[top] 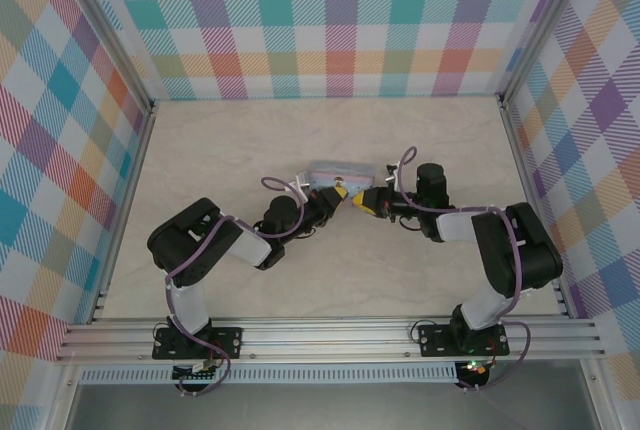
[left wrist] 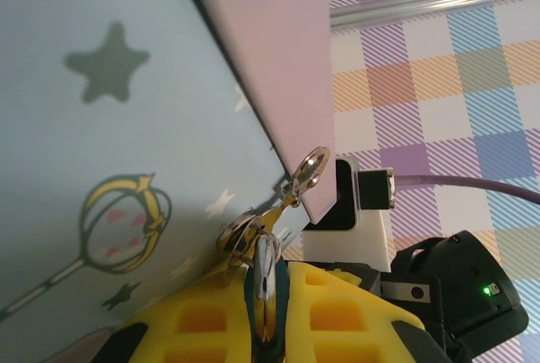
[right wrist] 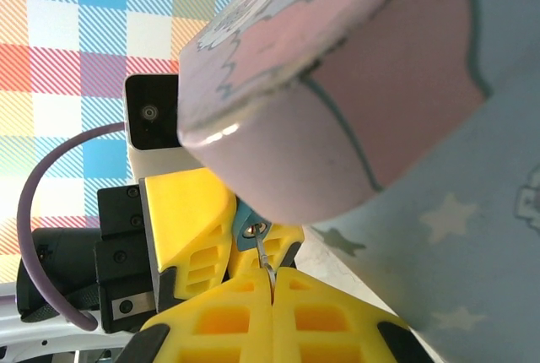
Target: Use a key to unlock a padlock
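Note:
My left gripper (left wrist: 268,280) is shut on the small blue padlock (left wrist: 251,300), whose metal shackle runs up through the hasp (left wrist: 297,179) of the pale-blue star-printed tin (left wrist: 126,127). In the right wrist view, my right gripper (right wrist: 272,285) is shut on the thin key (right wrist: 264,258). The key's tip sits at the keyhole of the padlock (right wrist: 242,229), held between the left gripper's yellow fingers (right wrist: 190,219) just under the tin's pink rounded edge (right wrist: 337,110). From above, the left gripper (top: 338,194) and right gripper (top: 362,201) meet tip to tip in front of the tin (top: 335,171).
The tin stands mid-table with bare beige tabletop (top: 300,280) around it. Checkered walls (top: 340,30) close off the back and both sides. An aluminium rail (top: 330,335) carries both arm bases at the near edge.

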